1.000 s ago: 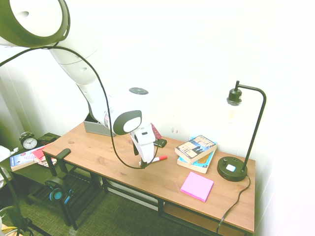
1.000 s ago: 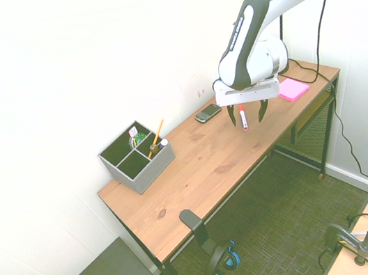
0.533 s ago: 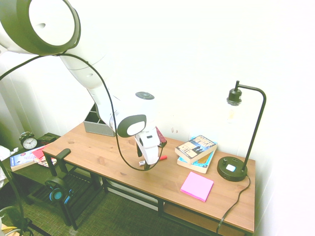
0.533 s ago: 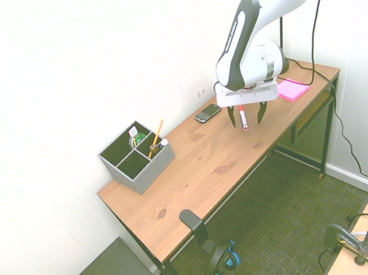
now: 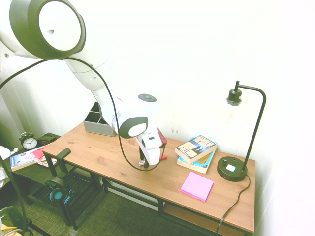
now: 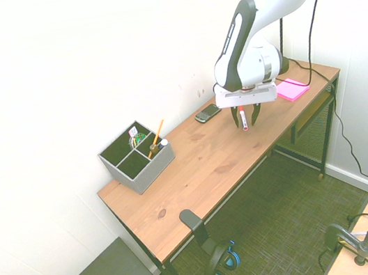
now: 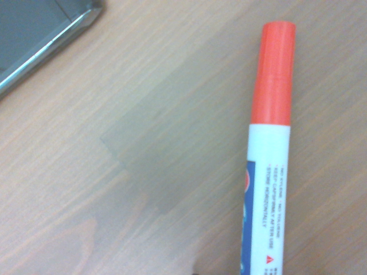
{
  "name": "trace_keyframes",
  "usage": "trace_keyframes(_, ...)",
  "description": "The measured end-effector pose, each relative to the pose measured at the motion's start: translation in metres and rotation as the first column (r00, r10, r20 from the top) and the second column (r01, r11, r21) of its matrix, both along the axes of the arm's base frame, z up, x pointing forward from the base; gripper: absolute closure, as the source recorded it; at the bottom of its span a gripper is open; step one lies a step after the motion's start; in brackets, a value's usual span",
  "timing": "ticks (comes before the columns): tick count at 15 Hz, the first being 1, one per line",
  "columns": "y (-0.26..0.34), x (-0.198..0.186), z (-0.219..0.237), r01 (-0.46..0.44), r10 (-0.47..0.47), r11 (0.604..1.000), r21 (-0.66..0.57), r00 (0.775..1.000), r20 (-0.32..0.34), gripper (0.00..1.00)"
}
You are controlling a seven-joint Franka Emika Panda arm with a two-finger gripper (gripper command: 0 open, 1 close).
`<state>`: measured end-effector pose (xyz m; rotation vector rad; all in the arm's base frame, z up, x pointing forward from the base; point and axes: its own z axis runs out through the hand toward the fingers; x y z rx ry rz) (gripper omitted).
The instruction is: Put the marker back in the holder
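Between the two fingers of the claw, as the second exterior view shows it, lies the marker, red cap toward the wall and white barrel toward the front edge of the worktop. The claw is open, pointing down, one finger to each side of the marker. The wrist view shows small print along the barrel beside a blue band. Near the marker, on the wall side, lies the black phone, flat on the wood.

Well apart from the claw, toward the other end of the worktop, stands the grey holder, upright, with a pencil leaning out of one compartment. On the lamp's side of the marker are a pink pad, a stack of books and the black lamp. Headphones hang at the front of the worktop.
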<state>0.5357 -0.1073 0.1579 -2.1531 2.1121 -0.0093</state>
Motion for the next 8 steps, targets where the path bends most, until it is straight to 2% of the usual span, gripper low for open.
trace_keyframes(8, -0.0002, -0.0004, -0.0016, 0.001, -0.001, 1.000, 0.005, 1.000, 0.000, 1.00)
